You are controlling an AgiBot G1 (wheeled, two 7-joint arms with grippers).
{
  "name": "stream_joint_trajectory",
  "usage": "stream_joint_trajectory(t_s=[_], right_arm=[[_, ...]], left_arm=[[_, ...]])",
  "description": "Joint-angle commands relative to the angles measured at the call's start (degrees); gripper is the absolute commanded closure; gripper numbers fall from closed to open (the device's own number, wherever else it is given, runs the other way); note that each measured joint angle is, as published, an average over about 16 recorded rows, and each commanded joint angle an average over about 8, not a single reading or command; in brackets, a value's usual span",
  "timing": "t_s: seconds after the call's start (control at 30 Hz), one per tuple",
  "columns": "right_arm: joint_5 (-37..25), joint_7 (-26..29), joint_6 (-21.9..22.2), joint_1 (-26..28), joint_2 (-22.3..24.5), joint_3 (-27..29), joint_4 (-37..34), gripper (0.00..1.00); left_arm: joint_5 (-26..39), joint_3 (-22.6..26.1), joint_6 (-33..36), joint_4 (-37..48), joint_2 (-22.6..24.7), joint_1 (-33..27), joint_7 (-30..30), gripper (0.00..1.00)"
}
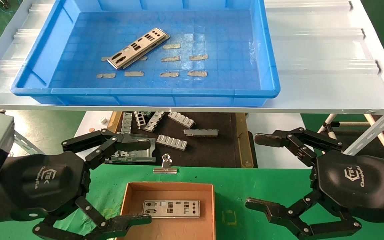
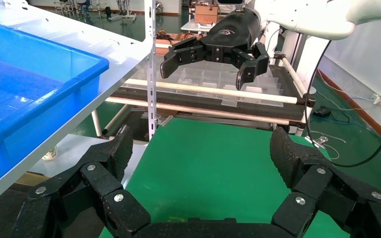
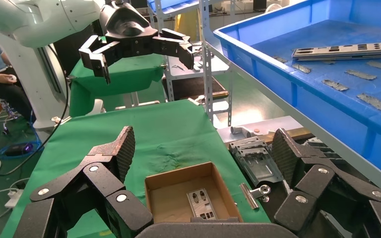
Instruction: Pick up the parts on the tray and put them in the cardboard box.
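Grippers hang low over the green table, left gripper [image 1: 117, 181] and right gripper [image 1: 267, 173] both spread wide and empty. One part [image 1: 171, 208] lies in the cardboard box [image 1: 127, 200]; stacked parts [image 1: 138, 48] (seemingly two) wait in the tray [image 1: 145, 91]. Next, I judge, comes a reach up to them.

Both arms hang low and level — left gripper [image 1: 145, 180] and right gripper [image 1: 255, 170], jaws spread wide, facing each other.
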Motion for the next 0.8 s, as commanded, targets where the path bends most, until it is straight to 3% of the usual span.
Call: stream_joint_trajectory(t_s=[0.03, 0.47, 0.5, 0.57, 0.73, 0.8], right_arm=[[0.0, 0.0, 0.0, 0.0, 0.0, 0.0, 0.0, 0.0], [0.0, 0.0, 0.0, 0.0, 0.0, 0.0, 0.0, 0.0], [0.0, 0.0, 0.0, 0.0, 0.0, 0.0, 0.0, 0.04], [0.0, 0.0, 0.0, 0.0, 0.0, 0.0, 0.0, 0.21], [0.0, 0.0, 0.0, 0.0, 0.0, 0.0, 0.0, 0.84], [0.0, 0.0, 0.0, 0.0, 0.0, 0.0, 0.0, 0.98]], left_arm=[[0.0, 0.0, 0.0, 0.0, 0.0, 0.0, 0.0, 0.0], [0.0, 0.0, 0.0, 0.0, 0.0, 0.0, 0.0, 0.0], [0.0, 0.0, 0.0, 0.0, 0.0, 0.0, 0.0, 0.0], [0.0, 0.0, 0.0, 0.0, 0.0, 0.0, 0.0, 0.0], [0.0, 0.0, 0.0, 0.0, 0.0, 0.0, 0.0, 0.0], [0.1, -0.1, -0.3, 0.1, 0.0, -0.1, 0.0, 0.0]])
